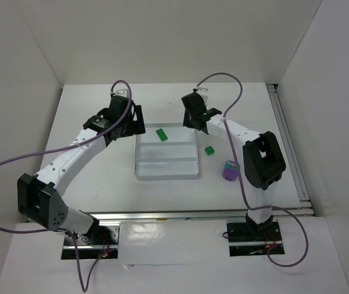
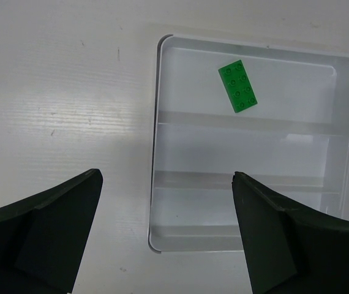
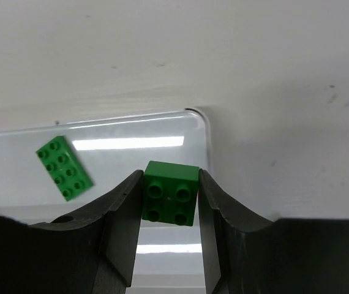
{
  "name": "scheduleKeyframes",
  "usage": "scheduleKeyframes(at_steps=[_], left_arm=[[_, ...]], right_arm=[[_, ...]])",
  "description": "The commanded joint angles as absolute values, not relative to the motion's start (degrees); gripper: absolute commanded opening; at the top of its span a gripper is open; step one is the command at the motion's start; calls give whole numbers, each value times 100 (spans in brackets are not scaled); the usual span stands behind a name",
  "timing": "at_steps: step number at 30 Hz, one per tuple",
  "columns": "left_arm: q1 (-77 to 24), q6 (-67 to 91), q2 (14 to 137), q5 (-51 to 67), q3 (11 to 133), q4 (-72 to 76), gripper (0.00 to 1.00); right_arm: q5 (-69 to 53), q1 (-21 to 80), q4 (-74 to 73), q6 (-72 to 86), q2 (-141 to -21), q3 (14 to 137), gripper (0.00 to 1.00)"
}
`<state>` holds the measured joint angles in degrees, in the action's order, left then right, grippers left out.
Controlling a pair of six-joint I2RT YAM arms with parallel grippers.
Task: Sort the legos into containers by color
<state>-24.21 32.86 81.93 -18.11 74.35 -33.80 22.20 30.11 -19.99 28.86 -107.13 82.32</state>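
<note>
My right gripper [image 3: 171,191] is shut on a small green four-stud lego [image 3: 172,193], held above the far right corner of the clear tray [image 3: 202,131]. A longer green lego [image 3: 64,168] lies in the tray's far compartment [image 1: 161,135]. Another small green lego [image 1: 209,150] sits on the table just right of the tray [image 1: 136,166]. My left gripper [image 2: 167,177] is open and holds nothing; it hangs over the tray's left rim [image 2: 156,153], and in the top view it [image 1: 135,120] is at the tray's far left corner.
A small purple round cup [image 1: 229,171] with a pale teal piece in it stands on the table right of the tray, close to the right arm's elbow. White walls enclose the table on the left, back and right.
</note>
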Motion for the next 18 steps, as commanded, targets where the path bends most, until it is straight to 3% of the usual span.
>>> scheduleKeyframes(at_steps=[1, 5, 7, 9, 10, 12, 14, 18], left_arm=[[-2443, 3243, 8183, -1767, 7523, -3243, 100], [-2443, 3313, 8121, -1881, 7523, -3243, 100], [-2443, 3313, 8121, -1881, 7523, -3243, 100], [-2443, 3313, 8121, -1881, 7523, -3243, 100], [-2443, 3313, 8173, -1881, 7523, -3243, 100], [-2443, 3313, 8174, -1828, 7523, -3243, 100], [-2443, 3261, 8226, -1776, 7523, -3243, 100], [-2443, 3261, 8227, -1775, 7523, -3243, 100]], right_arm=[[2119, 3269, -2004, 2804, -11117, 8700, 40], [1873, 3393, -2004, 2804, -11434, 8938, 45], [1758, 3454, -1952, 2673, -11495, 9070, 60], [1688, 3507, -1899, 2619, -11418, 9070, 86], [1740, 3507, -1898, 2619, -11339, 9070, 90], [2266, 3507, -1898, 2697, -11076, 8869, 90], [2591, 3333, -1635, 2777, -10479, 8290, 84], [2654, 2805, -1512, 2777, -9529, 7253, 84]])
